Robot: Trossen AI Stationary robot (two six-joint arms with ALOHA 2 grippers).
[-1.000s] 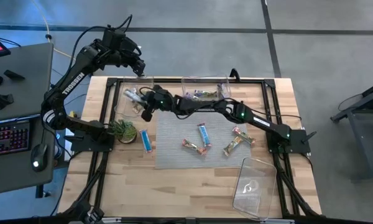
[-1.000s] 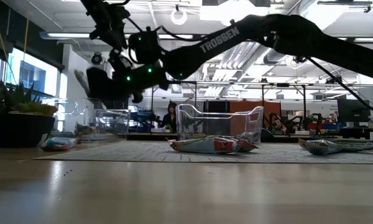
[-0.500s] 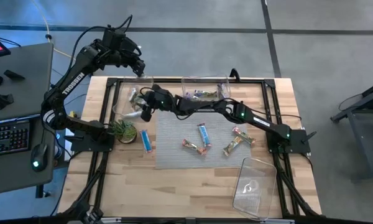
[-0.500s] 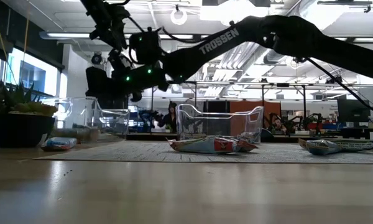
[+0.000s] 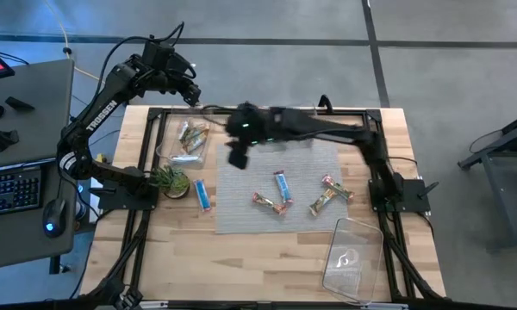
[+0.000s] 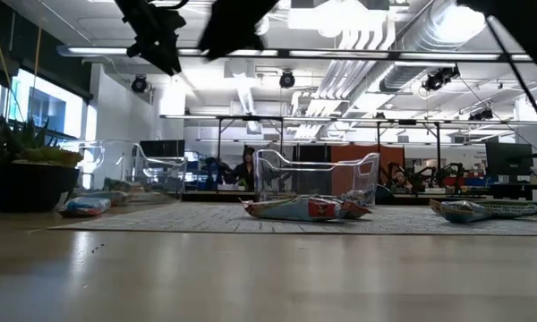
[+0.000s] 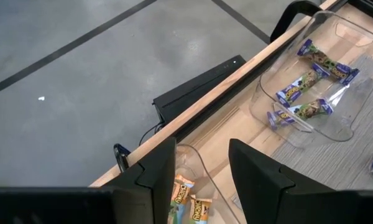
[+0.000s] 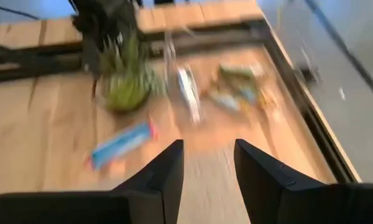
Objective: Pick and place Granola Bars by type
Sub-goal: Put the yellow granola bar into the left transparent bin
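Observation:
Several wrapped bars lie flat on the grey mat (image 5: pixel 280 194): a blue one (image 5: pixel 282 185), a brown/orange one (image 5: pixel 270 203) and two green/red ones (image 5: pixel 336 187). Another blue bar (image 5: pixel 203 195) lies on the wood by the plant. The left clear bin (image 5: pixel 165 138) holds several bars (image 5: pixel 189 134). The far bin (image 7: pixel 345 118) holds purple bars (image 7: pixel 314 62). My right gripper (image 5: pixel 239 156) is open and empty, hanging high over the mat's far-left part. My left gripper (image 7: pixel 202 180) is open above the left bin's far corner.
A small green plant (image 5: pixel 170 181) stands at the table's left edge, next to the left bin. An empty clear bin (image 5: pixel 349 258) lies at the near right corner. A desk with a keyboard (image 5: pixel 9 189) stands left of the table.
My right gripper has risen from the left bin and swung toward the table's right, out over the mat's far-left part. A silvery bar that was at its fingers now lies in the left bin. My left arm has kept still.

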